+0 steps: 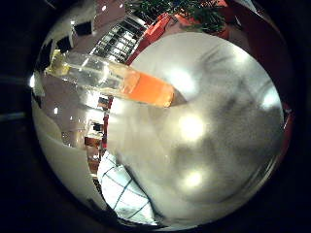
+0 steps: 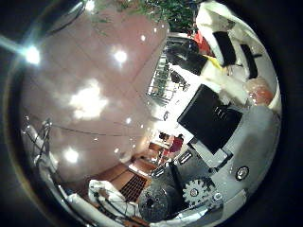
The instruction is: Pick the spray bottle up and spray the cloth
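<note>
The spray bottle (image 1: 117, 80) lies close across the right little finger side palm view; it is clear, with orange liquid in one end and a pale, clear end. In the right thumb side palm view my hand (image 2: 218, 113) shows as white and black fingers (image 2: 225, 45) curled in from the edge, with a small orange part of the bottle (image 2: 258, 92) between them. The fingers look closed round the bottle.
The right thumb side palm view looks up at a pale ceiling (image 1: 214, 116) with bright lamps (image 2: 87, 99). Green plants (image 2: 175, 11) hang near one edge. A gridded window or panel (image 1: 121, 189) shows beside the ceiling.
</note>
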`<state>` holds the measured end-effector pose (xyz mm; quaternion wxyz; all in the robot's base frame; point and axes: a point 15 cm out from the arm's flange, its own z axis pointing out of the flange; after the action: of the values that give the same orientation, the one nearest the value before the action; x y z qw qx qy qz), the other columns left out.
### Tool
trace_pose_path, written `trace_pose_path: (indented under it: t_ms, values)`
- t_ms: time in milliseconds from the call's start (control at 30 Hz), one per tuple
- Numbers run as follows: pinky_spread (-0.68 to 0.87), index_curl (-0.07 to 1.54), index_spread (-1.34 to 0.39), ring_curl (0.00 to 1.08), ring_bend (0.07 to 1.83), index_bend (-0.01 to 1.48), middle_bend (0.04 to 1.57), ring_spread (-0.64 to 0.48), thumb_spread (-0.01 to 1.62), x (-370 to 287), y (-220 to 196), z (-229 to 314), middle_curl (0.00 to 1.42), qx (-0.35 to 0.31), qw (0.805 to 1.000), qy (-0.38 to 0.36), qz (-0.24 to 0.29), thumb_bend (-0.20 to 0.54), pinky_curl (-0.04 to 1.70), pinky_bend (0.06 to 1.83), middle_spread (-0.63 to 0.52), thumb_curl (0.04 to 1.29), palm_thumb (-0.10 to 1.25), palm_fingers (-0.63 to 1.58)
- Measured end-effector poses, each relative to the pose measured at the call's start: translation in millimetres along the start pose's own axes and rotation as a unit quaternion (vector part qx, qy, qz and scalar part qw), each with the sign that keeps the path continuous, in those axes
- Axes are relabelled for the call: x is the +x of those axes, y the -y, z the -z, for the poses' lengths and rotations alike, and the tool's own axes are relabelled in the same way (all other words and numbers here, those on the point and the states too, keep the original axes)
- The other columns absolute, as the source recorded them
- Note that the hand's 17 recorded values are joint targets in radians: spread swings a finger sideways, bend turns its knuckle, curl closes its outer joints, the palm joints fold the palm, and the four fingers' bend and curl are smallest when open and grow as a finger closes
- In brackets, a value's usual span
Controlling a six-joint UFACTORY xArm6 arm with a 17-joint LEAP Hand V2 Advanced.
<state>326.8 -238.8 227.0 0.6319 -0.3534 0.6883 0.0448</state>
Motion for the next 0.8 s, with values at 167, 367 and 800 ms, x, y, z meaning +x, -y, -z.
trace_pose_path:
  t_ms: [167, 367, 800]
  values:
    - [-0.32, 0.86, -0.38, 0.68, 1.29, 0.74, 1.09, -0.25, 1.0, -8, 0, 11, 0.85, 0.011, 1.0, 0.018, 0.001, -0.016, 0.87, 1.08, -0.21, 0.55, 0.95, 0.99]
    - [-0.33, 0.92, -0.38, 0.69, 1.3, 0.72, 1.11, -0.25, 0.97, -8, 1, 22, 0.87, 0.02, 1.0, 0.022, -0.002, -0.019, 0.94, 1.08, -0.2, 0.58, 0.93, 0.97]
    - [-0.41, 0.92, -0.39, 0.66, 1.33, 0.24, 0.9, -0.25, 0.96, -9, 0, 23, 0.82, 0.021, 1.0, 0.023, 0.004, -0.026, 0.95, 1.07, -0.19, 0.57, 0.82, 0.59]
